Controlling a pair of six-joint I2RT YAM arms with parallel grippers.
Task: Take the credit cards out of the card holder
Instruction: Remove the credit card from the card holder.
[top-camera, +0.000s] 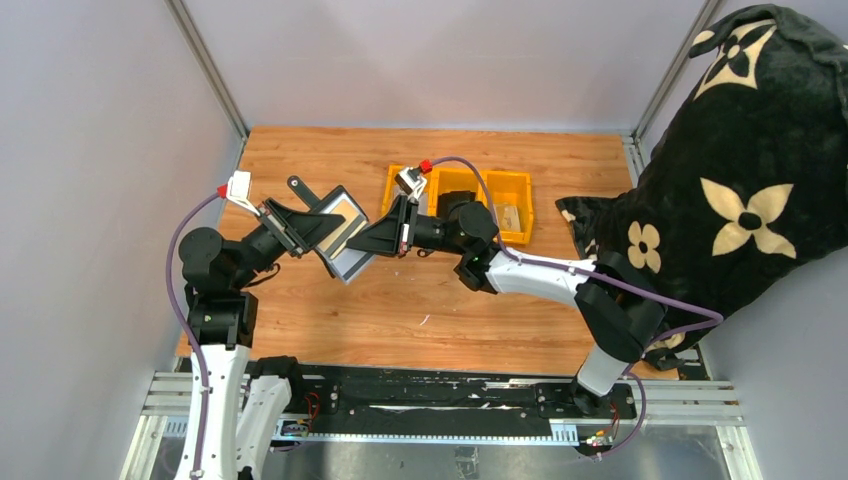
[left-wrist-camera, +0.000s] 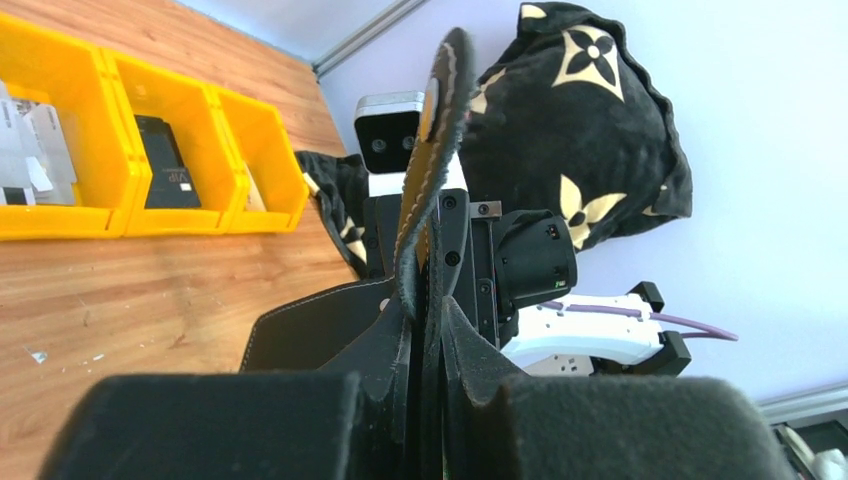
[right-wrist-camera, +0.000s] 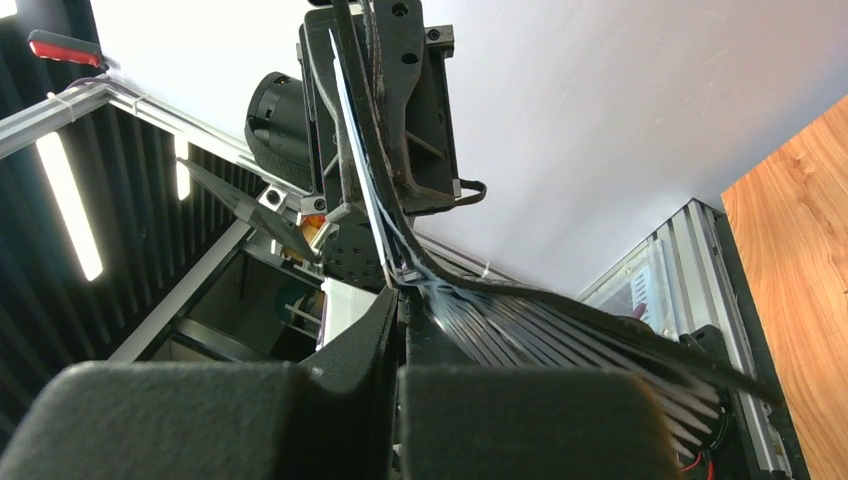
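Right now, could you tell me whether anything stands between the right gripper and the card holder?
Nothing visible does. The right gripper is shut on the card holder, which the left gripper grips from the other side.

The card holder (top-camera: 343, 238) hangs above the left-centre of the table (top-camera: 400, 310), between the two grippers. The left gripper (top-camera: 322, 230) is on its left and the right gripper (top-camera: 368, 240) on its right, each clamped on one edge. Behind the right gripper, a row of bins (top-camera: 512, 200) sits on the table. A cushion (top-camera: 740, 190) lies at the table's right edge.
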